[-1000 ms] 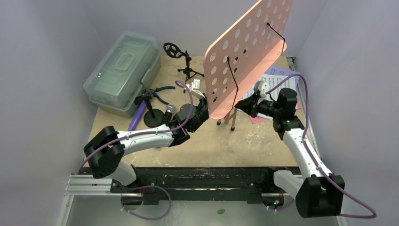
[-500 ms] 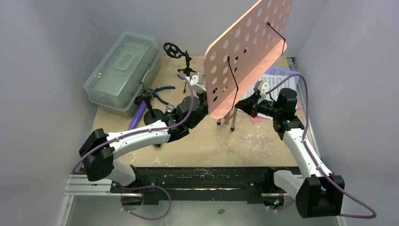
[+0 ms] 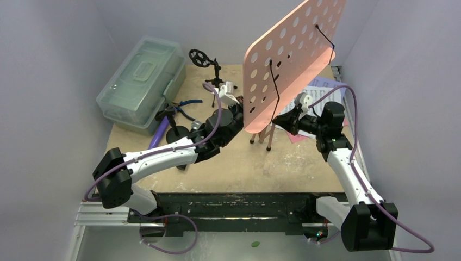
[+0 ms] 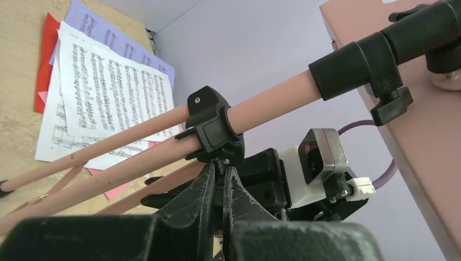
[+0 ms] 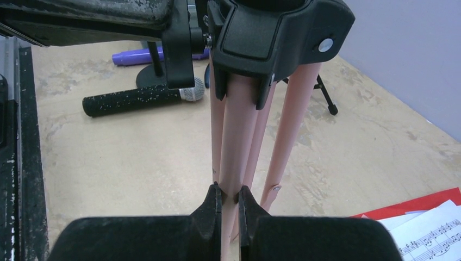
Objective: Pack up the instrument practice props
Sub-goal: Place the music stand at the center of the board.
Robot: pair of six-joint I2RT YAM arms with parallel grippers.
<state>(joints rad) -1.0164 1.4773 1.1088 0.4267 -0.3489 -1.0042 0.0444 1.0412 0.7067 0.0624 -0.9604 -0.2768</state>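
scuffed plywood table (image 3: 244, 163), pink rack (image 3: 291, 73), lilac walls (image 3: 49, 54)

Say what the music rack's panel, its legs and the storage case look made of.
Panel: thin sheet metal probably, matte pink paint, punched round holes. Legs: likely painted metal tube, smooth, slim, round. Case: translucent greenish plastic, moulded lid ribs.

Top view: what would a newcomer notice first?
The pink perforated rack, tilted and towering at centre right. Beneath it both arms meet at its stand: the left gripper pinches under the black collar, and the right gripper is shut on a pink leg. Sheet music lies fanned at far right.
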